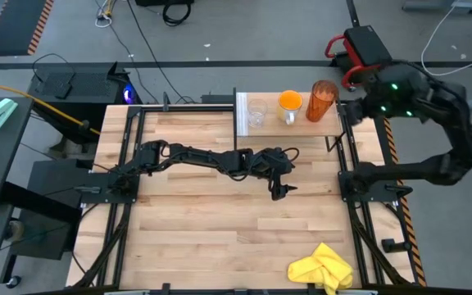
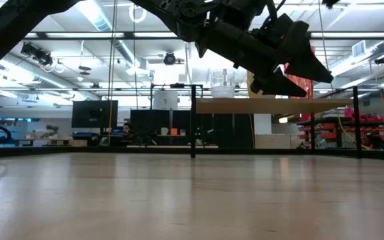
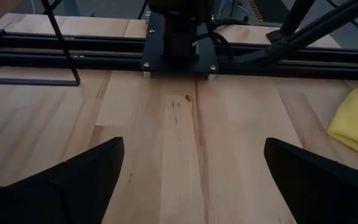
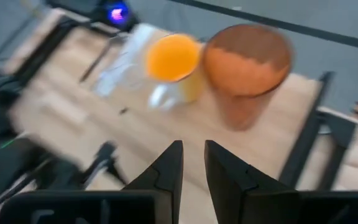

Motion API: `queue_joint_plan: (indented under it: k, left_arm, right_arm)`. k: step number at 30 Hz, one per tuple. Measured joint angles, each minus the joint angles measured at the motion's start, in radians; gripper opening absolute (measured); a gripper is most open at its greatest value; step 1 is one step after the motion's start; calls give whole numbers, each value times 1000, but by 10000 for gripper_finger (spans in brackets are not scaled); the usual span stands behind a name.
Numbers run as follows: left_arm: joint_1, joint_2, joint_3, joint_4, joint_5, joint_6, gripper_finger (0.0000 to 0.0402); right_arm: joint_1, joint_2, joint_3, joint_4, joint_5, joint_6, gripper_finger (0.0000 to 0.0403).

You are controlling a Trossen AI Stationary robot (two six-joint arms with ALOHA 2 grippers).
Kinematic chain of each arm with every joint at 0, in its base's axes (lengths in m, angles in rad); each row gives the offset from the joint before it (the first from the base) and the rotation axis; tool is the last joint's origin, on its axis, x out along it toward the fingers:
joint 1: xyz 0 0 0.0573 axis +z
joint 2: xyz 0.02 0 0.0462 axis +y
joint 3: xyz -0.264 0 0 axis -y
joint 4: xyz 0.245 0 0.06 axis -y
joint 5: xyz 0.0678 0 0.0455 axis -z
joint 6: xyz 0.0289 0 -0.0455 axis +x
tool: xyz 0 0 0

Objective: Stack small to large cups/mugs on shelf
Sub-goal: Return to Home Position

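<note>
On the shelf point(image 1: 289, 124) at the table's far edge, three vessels stand upright in a row on their bases. They are the clear glass cup point(image 1: 256, 112), the orange mug point(image 1: 290, 103) and the tall amber tumbler point(image 1: 322, 101). The right wrist view shows the mug point(image 4: 174, 57) and tumbler point(image 4: 246, 68) from above. My right gripper point(image 1: 356, 104) hovers just right of the tumbler, touching nothing, its fingers point(image 4: 193, 163) nearly together. My left gripper point(image 1: 281, 190) hangs open over the middle of the table point(image 3: 193, 146), above bare wood.
A yellow cloth point(image 1: 322, 268) lies at the table's near right edge and also shows in the left wrist view point(image 3: 356, 118). Black frame rails point(image 1: 129, 164) run along both sides. Bare tabletop point(image 1: 203, 229) lies between the shelf and the cloth.
</note>
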Motion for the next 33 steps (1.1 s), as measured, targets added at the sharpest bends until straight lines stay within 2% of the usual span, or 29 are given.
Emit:
queue_joint_plan:
  k: [4,8,17,21,26,33]
  left_arm:
    - [-5,0,0,-1,0,5,396]
    - [-10,0,0,-23,0,-67,396]
    - [-27,0,0,-24,-1,52,396]
    - [-38,0,0,-24,0,60,396]
    - [-51,-6,0,-21,37,62,396]
    - [-72,-74,0,-37,131,87,396]
  right_arm:
    - [146,-70,-32,-16,0,69,73]
    - [241,-155,-147,-18,0,132,73]
    - [270,-311,-511,55,1,169,73]
    - [270,-360,-666,169,-48,148,73]
    - [303,-392,-836,369,-173,116,73]
    - [474,-392,-975,701,-238,127,73]
